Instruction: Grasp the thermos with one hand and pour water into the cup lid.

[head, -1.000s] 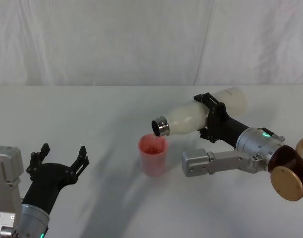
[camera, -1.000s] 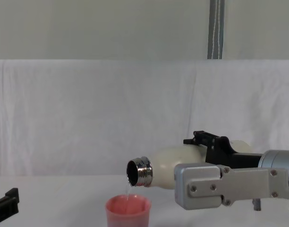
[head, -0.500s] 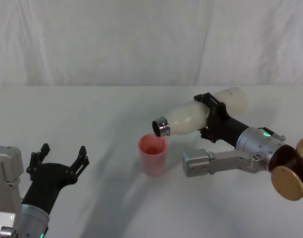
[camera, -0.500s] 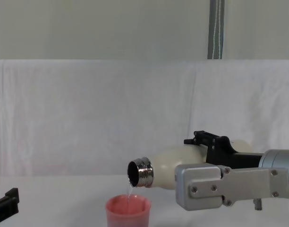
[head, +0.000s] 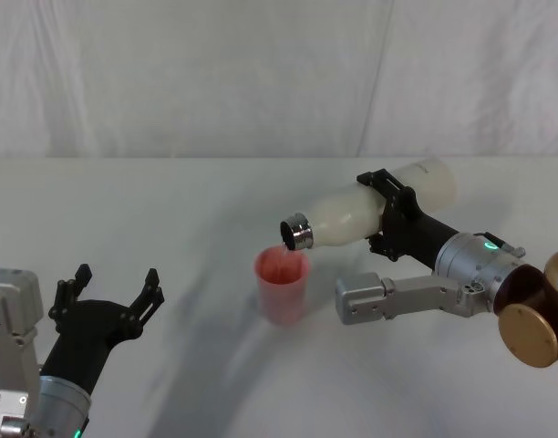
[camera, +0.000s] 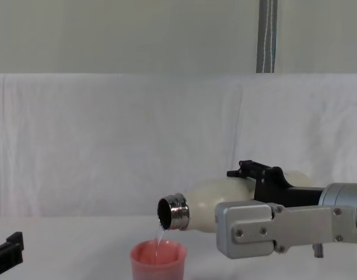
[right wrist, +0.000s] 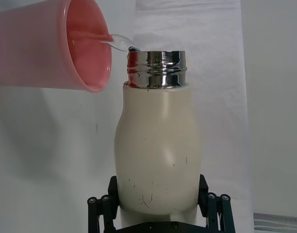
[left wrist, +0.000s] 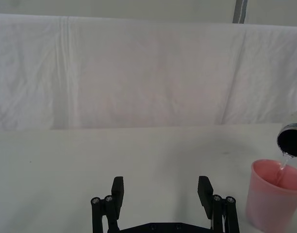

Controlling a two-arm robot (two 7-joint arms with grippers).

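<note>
While the right gripper [head: 395,217] clamps its fingers [right wrist: 212,209] around the thermos [head: 352,214], the bottle lies tipped nearly level, steel neck just above the cup lid [head: 281,285]. A thin water stream [camera: 159,235] falls into that cup on the tabletop [head: 170,219]. Left gripper [head: 110,292] sits low at left, fingers spread wide, holding nothing.

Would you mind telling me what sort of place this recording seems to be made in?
Probably a robot test bench or lab. A white cloth hangs as a backdrop behind a plain white table, where the right gripper tips a thermos over a pink cup lid; the left gripper rests open.
</note>
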